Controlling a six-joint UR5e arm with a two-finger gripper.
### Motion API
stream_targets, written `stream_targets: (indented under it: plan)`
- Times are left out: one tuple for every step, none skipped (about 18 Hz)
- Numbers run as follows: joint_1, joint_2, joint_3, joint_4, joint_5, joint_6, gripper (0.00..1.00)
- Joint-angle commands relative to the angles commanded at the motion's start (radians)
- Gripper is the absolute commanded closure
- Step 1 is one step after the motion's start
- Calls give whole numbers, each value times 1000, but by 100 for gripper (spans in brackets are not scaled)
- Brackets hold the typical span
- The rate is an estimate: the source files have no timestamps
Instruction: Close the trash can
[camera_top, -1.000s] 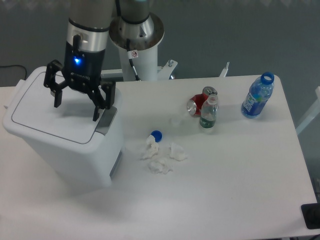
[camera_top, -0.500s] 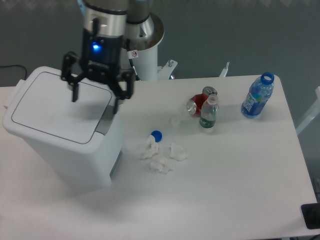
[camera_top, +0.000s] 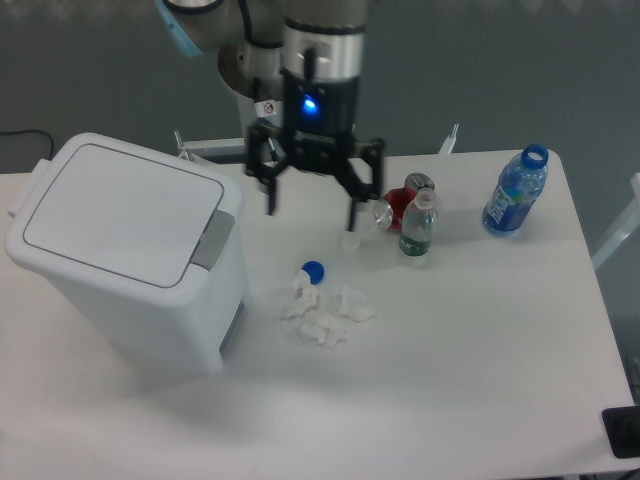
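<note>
The trash can (camera_top: 120, 260) is a large white bin at the left of the table. Its flat white lid (camera_top: 115, 210) lies down flat on the rim, and the grey push tab (camera_top: 210, 240) sits at its right front edge. My gripper (camera_top: 312, 212) hangs open and empty above the table, to the right of the can and well clear of it, fingers pointing down and spread wide.
A blue bottle cap (camera_top: 313, 270) and crumpled white tissues (camera_top: 322, 315) lie right of the can. A red can (camera_top: 400, 205) and a small clear bottle (camera_top: 417, 225) stand right of the gripper. A blue bottle (camera_top: 516, 192) stands at the far right.
My gripper has moved from above the trash can's lid to the right, over the table's middle. It stays open. The lid stays down.
</note>
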Motion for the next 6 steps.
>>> stream_targets:
  plan:
    - [2,-6,5,2,20,12,0]
    - [3,-6,8,2,43,26,0]
    - [11,-3,8,2,58,38,0]
    - [21,-2,6,2,58,43,0]
    - [26,-2,6,2,58,45,0]
    - [29,0,6,2,58,45,0]
